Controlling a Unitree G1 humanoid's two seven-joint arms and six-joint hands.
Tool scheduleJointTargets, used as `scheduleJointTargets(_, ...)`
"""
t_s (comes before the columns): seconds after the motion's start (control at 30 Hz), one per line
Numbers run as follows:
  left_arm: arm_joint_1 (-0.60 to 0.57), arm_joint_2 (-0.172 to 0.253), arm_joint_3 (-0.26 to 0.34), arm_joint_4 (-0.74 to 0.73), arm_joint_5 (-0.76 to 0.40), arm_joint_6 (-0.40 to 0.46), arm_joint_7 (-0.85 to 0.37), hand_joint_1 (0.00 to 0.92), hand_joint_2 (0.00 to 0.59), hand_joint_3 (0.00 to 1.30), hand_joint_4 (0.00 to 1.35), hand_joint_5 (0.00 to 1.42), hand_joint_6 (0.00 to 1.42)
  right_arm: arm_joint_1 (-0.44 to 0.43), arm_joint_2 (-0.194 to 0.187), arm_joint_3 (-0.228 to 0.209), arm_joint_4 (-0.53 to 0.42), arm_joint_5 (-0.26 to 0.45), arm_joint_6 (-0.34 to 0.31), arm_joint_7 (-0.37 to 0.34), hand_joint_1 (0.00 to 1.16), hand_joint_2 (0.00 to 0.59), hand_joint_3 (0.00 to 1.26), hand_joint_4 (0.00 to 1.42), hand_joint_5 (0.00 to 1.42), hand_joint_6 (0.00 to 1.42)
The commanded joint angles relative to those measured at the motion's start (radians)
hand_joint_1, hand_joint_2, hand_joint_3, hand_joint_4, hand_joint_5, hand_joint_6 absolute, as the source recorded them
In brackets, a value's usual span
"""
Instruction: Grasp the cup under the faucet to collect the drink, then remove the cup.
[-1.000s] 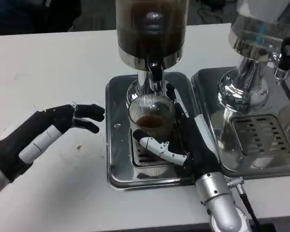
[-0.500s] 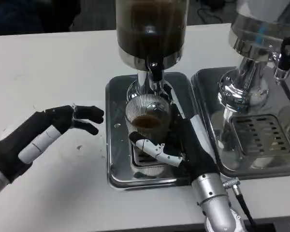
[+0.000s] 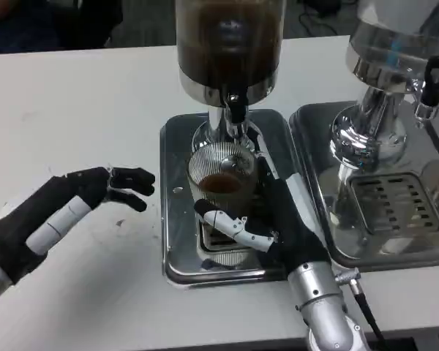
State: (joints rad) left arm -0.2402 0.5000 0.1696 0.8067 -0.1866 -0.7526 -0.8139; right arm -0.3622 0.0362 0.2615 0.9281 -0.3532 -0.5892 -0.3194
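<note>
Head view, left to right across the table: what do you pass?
Left hand → cup, held by the right hand, above the left drip tray → right drip tray under the second dispenser.

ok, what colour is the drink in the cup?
Dark brown, a shallow layer in the clear ribbed cup held by the right hand; head view.

The right hand [image 3: 274,219] draws the ribbed glass cup [image 3: 221,175] a little leftward and nearer under the faucet [image 3: 235,110]; the left hand [image 3: 66,208] sinks slightly.
</note>
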Motion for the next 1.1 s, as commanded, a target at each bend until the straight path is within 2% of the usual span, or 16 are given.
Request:
scheduleJointTargets(0.03,0.018,0.01,-0.007,-0.003,0.01,0.008,0.01,0.0,0.098,0.41,0.38,0.44,0.3,0.053,0.017,0.024,0.018,-0.026,0.08,0.001,0.69,0.204,0.05,0.22,0.33,0.48)
scheduleJointTargets(0.27,0.027,0.01,-0.009,-0.01,0.01,0.01,0.01,0.0,0.098,0.41,0.39,0.45,0.3,0.069,0.028,0.034,-0.009,-0.045,0.101,-0.059,0.69,0.204,0.11,0.32,0.47,0.76)
scheduleJointTargets(0.43,0.035,0.01,-0.009,-0.014,0.01,0.012,0.012,0.0,0.098,0.42,0.41,0.46,0.3,0.075,0.046,0.034,-0.006,-0.062,0.095,-0.132,0.69,0.204,0.16,0.38,0.56,0.91)
scheduleJointTargets(0.7,0.047,0.013,-0.009,-0.024,0.01,0.017,0.014,0.0,0.098,0.42,0.42,0.47,0.3,0.071,0.07,0.036,0.028,-0.081,0.06,-0.235,0.73,0.206,0.28,0.46,0.59,0.83)
scheduleJointTargets(1.1,0.065,0.019,-0.009,-0.04,0.009,0.028,0.011,0.0,0.091,0.42,0.44,0.48,0.3,0.089,0.085,0.044,0.048,-0.119,0.026,-0.395,0.79,0.206,0.39,0.6,0.78,1.12)
